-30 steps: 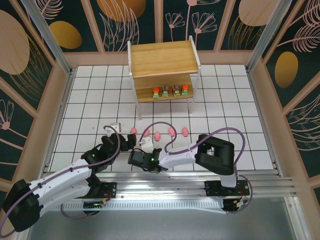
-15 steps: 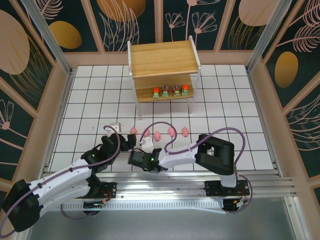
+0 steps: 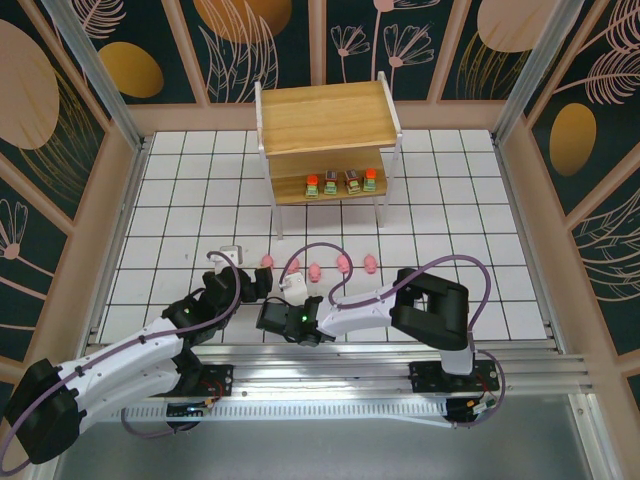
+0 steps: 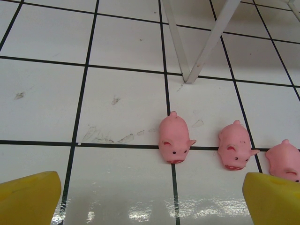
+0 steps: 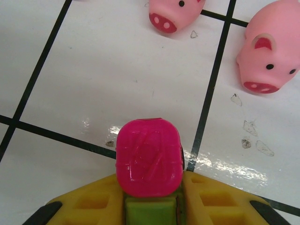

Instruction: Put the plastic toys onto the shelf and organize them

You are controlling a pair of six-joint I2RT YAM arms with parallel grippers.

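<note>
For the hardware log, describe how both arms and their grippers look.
Both the left arm and right arm have white links, black joint housings and a looping purple cable. A small green light glows at the right wrist. Gripper fingers are yellow.

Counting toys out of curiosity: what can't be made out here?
- Top external: blocky plastic toys on the wooden shelf, too small for detail.
- Left wrist: third pink plastic pig, cut off by the right edge.
- Right wrist: base of the magenta-topped green block, hidden between the yellow fingers of the right end effector.
</note>
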